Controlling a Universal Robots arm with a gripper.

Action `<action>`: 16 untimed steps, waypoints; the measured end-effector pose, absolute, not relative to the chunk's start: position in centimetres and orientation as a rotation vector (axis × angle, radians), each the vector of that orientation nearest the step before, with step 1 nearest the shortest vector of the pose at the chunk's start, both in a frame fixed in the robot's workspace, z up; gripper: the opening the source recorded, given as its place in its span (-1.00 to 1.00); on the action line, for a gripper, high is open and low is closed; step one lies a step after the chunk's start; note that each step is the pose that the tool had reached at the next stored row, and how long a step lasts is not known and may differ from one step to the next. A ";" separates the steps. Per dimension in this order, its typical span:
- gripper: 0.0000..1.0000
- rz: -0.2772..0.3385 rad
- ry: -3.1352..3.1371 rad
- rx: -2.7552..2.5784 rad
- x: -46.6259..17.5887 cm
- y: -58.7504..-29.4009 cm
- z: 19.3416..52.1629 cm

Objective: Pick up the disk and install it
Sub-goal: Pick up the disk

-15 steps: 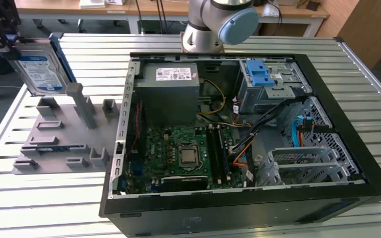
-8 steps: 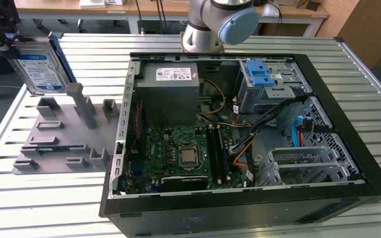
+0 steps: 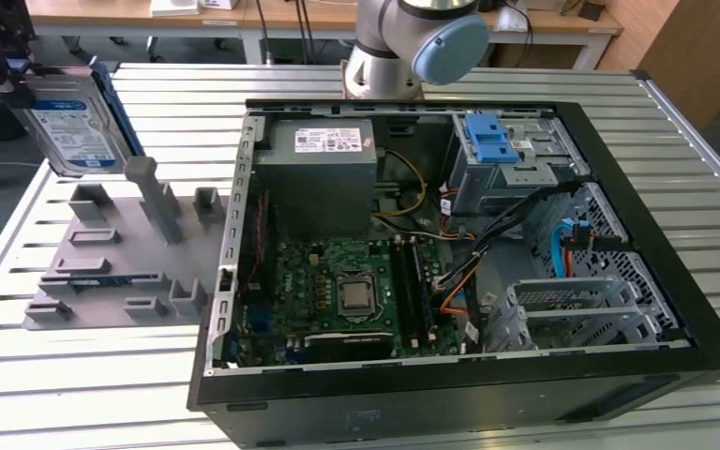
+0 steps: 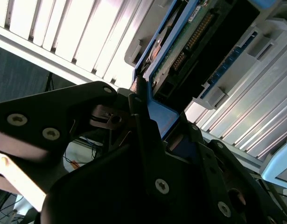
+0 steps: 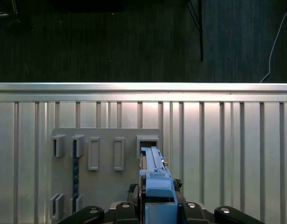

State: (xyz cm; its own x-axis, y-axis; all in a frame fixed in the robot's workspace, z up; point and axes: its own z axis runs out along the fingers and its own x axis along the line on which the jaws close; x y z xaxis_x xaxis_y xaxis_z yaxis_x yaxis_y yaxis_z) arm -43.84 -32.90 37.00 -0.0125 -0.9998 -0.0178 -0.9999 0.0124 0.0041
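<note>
Tool (image 4: 145, 116) grips upright disk (image 3: 75, 131) at grey slotted fixture (image 3: 110, 253).

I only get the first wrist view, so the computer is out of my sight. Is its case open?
Observer: Yes. In the exterior view the computer case lies open, motherboard showing.
Operator: Where is the disk relative to it?
Observer: At the exterior view's left of the case, the gripper holds the disk upright by the grey fixture, label facing the camera.
Operator: And its back?
Observer: The second wrist view shows a green circuit board there.
</note>
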 end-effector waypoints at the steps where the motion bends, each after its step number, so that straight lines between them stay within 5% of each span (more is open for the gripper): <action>1: -0.27 0.024 2.228 -2.201 -43.8 -32.9 37.0; 16: -0.27 0.024 2.228 -2.201 -43.8 -32.9 37.3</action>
State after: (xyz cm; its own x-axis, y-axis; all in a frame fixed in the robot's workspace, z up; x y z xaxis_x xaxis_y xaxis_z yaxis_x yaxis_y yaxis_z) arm -43.84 -32.90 37.33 -0.0125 -0.9998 -0.0178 -0.9999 0.0125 0.0041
